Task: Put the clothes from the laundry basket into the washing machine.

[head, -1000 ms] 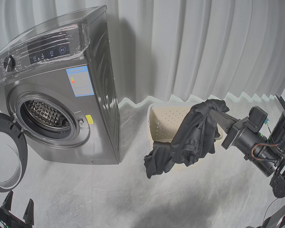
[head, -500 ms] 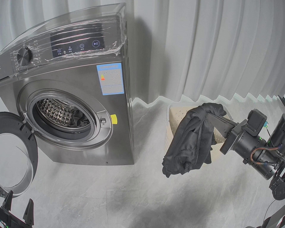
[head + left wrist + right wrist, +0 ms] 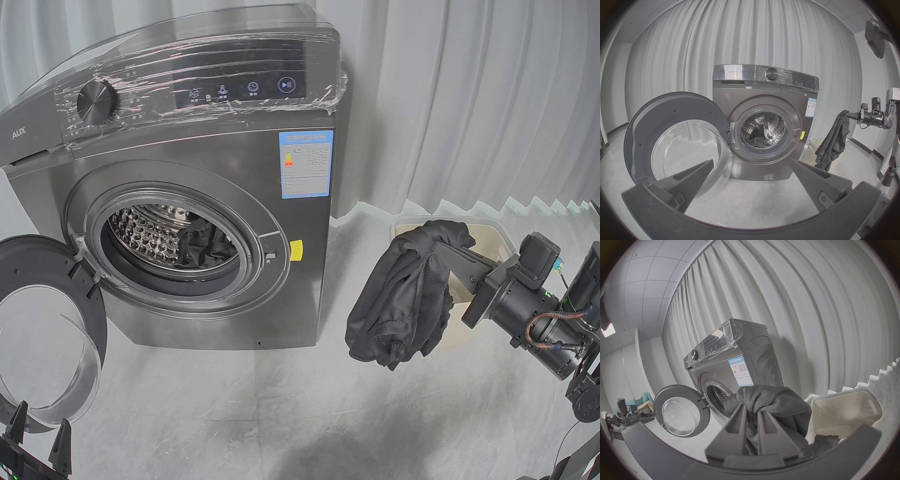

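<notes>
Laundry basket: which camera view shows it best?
The right wrist view: the laundry basket shows its perforated inside almost whole. In the head view the held black garment covers most of it; the left wrist view shows a small corner.

Dark grey garment (image 3: pixel 403 294): pinched at its upper fold between the closed fingers of the right gripper (image 3: pixel 751 410), it hangs bunched and creased below the fingertips, clear of the floor. Laundry basket (image 3: pixel 847 415): cream, with perforated walls, it stands upright on the floor just behind and below the gripper. Washing machine (image 3: pixel 206 156): a grey front-loader well apart from the gripper, on its left side. Its round door (image 3: pixel 50 325) is swung fully open, away from the gripper. A second dark garment (image 3: pixel 200 244) lies inside the steel drum.
</notes>
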Available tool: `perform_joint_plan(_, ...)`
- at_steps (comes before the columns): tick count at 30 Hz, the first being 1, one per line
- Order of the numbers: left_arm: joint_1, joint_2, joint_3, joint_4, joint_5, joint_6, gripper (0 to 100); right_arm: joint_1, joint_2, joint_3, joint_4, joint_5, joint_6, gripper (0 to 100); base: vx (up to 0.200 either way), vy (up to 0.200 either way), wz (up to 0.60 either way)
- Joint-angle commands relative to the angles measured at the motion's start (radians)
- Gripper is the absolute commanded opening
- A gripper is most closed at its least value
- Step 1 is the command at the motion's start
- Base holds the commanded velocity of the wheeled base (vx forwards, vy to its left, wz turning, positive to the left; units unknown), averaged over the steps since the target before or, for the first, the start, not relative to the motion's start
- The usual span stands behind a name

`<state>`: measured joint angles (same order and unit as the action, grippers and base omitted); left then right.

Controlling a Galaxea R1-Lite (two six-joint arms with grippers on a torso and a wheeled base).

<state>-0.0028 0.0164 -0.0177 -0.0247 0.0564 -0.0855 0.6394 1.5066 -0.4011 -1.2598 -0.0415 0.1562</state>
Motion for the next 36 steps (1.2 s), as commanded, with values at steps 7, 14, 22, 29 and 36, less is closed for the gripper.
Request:
perform_joint_plan(7,0.000,-0.016,0.012,0.000,0.000,0.000,100,0.006,0.012,0.002,-0.006,-0.001,0.000,0,0.000,0.143,0.00)
perform_joint_plan(14,0.000,-0.016,0.012,0.000,0.000,0.000,100,0.008,0.017,0.005,-0.020,-0.003,0.000,0,0.000,0.000,0.00)
perform_joint_plan(22,0.000,-0.016,0.012,0.000,0.000,-0.002,100,0.008,0.018,0.007,-0.020,-0.003,0.000,0,-0.200,0.000,0.00)
perform_joint_plan(29,0.000,-0.016,0.012,0.000,0.000,0.000,100,0.008,0.026,0.019,-0.021,-0.001,0.000,0,0.000,0.000,0.00)
perform_joint_plan(36,0.000,-0.016,0.012,0.000,0.000,-0.002,100,0.008,0.026,0.019,-0.021,-0.001,0.000,0,0.000,0.057,0.00)
